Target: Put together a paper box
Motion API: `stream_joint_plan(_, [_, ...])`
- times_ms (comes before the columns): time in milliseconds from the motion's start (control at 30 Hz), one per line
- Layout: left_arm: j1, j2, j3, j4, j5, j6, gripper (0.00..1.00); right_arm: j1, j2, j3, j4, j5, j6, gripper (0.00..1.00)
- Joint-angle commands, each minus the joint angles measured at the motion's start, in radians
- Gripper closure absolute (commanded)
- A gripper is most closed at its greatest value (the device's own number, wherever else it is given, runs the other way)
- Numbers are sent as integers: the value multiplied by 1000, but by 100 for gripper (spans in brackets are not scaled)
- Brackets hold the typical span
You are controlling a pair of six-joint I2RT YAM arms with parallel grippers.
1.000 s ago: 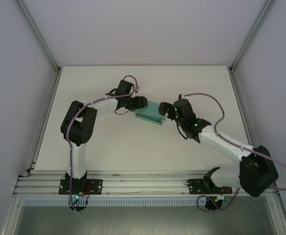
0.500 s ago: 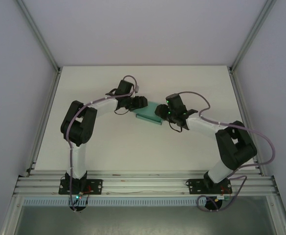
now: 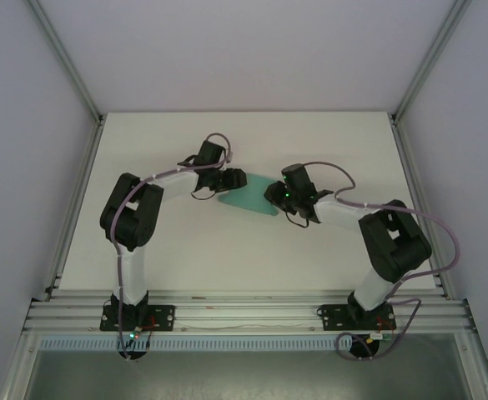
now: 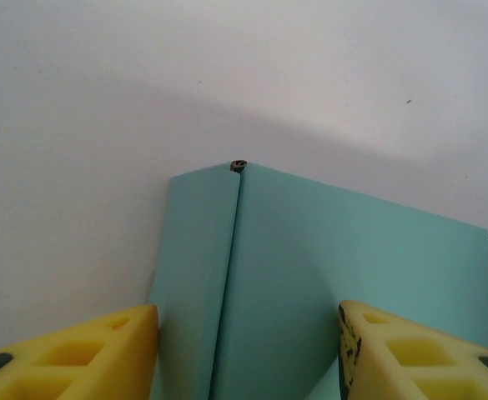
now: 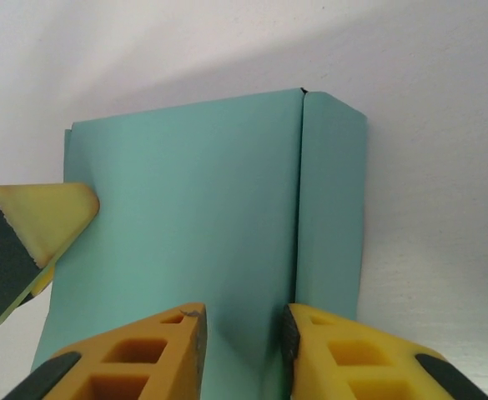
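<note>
Right gripper has swung in and narrowed astride the paper box seam, grip unconfirmed; left gripper half-spread across the opposite end, hold unclear; flap-folding likely starting.

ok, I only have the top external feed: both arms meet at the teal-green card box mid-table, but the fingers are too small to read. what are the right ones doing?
Observer: Right wrist view: the right fingers, yellow, stand close together at the near edge of the teal-green thin-card paper box, beside a fold seam.
Operator: clamped?
Observer: Can't tell. A strip of card shows in the narrow gap between them; contact is hidden.
Operator: left?
Observer: Left wrist view: the left fingers stand wide apart, with the fold seam and a wide stretch of card between them.
</note>
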Motion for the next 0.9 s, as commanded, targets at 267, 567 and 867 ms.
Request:
stream_joint_plan(267, [-12,3,-96,-102,-25,-5,54,-33,-66,42,-279,143,-132,40])
stream_joint_plan(567, [48,15,-203,78,146,-98,75,-105,-50,-57,58,-164,-47,5])
stream_joint_plan(867, [92,0,-285,189,240,-155,83,-141,65,0,85,-309,-48,4])
